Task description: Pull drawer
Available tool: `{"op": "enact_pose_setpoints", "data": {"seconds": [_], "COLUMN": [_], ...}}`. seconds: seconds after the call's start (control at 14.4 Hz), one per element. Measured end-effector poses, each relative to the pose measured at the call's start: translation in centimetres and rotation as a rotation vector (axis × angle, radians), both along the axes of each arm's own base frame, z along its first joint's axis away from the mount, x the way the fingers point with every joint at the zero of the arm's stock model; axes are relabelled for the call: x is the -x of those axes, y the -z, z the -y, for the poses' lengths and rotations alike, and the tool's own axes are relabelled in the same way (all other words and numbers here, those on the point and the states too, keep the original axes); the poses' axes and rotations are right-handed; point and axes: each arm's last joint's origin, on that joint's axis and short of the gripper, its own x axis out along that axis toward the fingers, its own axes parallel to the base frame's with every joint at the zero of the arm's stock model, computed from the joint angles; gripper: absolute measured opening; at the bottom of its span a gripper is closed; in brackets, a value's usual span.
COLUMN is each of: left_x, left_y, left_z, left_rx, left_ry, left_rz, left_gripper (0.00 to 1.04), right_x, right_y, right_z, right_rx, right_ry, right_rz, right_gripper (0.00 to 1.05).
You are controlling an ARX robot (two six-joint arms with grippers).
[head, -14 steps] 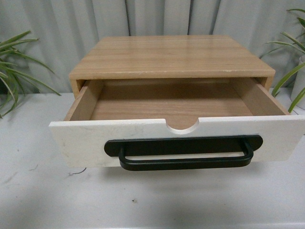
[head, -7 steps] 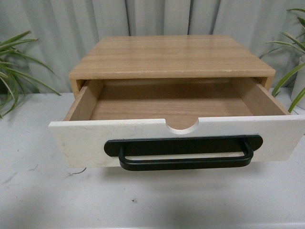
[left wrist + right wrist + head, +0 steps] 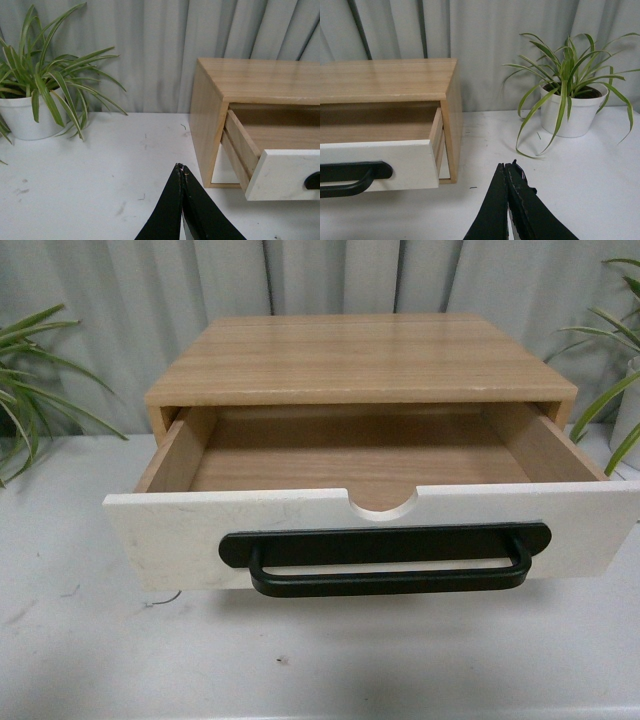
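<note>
Drawer (image 3: 370, 530) already out; handle (image 3: 385, 558) runs crosswise. Left hand (image 3: 182, 172), right hand (image 3: 507, 170) both closed, empty, flanking it, equally near.

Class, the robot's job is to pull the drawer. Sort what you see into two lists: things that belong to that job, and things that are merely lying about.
Belongs to the job:
- drawer, already pulled out
- black bar handle
- wooden cabinet

Just lying about:
- left potted plant
- right potted plant
- white table
- grey curtain
</note>
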Motion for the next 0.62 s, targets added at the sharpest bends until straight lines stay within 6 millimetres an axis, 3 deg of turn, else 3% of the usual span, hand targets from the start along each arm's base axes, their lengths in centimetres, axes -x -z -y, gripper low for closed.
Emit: {"op": "enact_pose_setpoints", "data": {"seconds": [0.28,0.42,0.62], "left_x": [0.0,0.0,0.0], "left_y": [0.0,0.0,0.0], "left_z": [0.0,0.0,0.0], "left_rx": [0.0,0.0,0.0], "left_ry": [0.0,0.0,0.0], "left_rz": [0.0,0.0,0.0], "left_gripper": [0.02,0.2,0.57], "right_x": [0.0,0.0,0.0], "right_y": [0.0,0.0,0.0], "right_z": [0.0,0.0,0.0], "right_rx": [0.0,0.0,0.0], "right_ry": [0.0,0.0,0.0], "right_rz": [0.0,0.0,0.0], "right_gripper": [0.02,0.21,0.57]}}
